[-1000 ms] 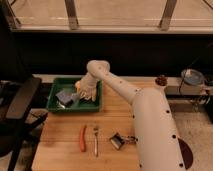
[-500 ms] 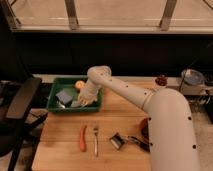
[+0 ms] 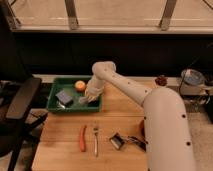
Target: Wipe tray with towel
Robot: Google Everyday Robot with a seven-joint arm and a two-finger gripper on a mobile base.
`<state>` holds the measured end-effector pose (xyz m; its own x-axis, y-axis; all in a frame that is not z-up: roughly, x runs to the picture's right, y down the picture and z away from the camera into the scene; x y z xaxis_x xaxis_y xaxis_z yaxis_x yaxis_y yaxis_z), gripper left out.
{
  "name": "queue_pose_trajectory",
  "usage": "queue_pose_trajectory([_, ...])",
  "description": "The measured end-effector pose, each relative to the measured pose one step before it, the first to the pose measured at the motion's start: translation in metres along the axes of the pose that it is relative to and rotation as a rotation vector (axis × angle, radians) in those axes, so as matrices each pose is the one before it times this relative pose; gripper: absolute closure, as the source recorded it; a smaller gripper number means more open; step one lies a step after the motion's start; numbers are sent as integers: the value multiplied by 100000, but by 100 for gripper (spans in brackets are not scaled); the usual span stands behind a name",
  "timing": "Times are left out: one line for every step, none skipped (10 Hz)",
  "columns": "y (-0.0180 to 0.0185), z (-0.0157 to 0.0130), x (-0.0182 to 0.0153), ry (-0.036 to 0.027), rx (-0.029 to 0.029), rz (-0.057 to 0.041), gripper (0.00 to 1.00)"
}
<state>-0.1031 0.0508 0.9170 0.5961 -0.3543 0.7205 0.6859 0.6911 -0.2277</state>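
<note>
1. The robot's arm (image 3: pixel 125 85) has swung to a new spot. A moment ago it reached more to the left of the tray. Now its end hangs over the right side of the green tray (image 3: pixel 55 104).
2. The pincer (image 3: pixel 86 100) is down low inside the tray, close to the right rim. It is closed, but I cannot tell if it holds anything.
3. There is a pale patch right by the pincer. It may be the towel, but I cannot be sure. If it is, the wiping looks like it is going on, with the arm sliding from side to side across the tray floor.
4. A dark blue sponge (image 3: pixel 64 96) and a round orange fruit (image 3: pixel 80 86) sit in the tray too. They have not moved. The sponge is left of the pincer and the fruit is behind it.
5. The tray sits at the back left of a wooden worktop (image 3: pixel 65 157).
6. At the front lie an orange carrot (image 3: pixel 82 138), a fork (image 3: pixel 95 139) just beside it, and a small dark tool (image 3: pixel 119 141) to the right.
7. A black chair (image 3: pixel 20 102) stands left of the worktop. Behind is a dark wall with a bright window above.
</note>
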Motion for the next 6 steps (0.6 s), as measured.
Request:
queue_pose_trajectory([-1026, 125, 554, 101, -386, -1286, 100])
queue_pose_trajectory([-1438, 248, 293, -482, 183, -2081, 100])
queue_pose_trajectory([-801, 184, -182, -627, -117, -1868, 100])
queue_pose_trajectory([-365, 271, -415, -618, -382, -1462, 100])
queue_pose_trajectory([-22, 257, -614, -656, -798, -1059, 100])
queue_pose_trajectory([449, 338, -1279, -1198, -1652, -984, 100])
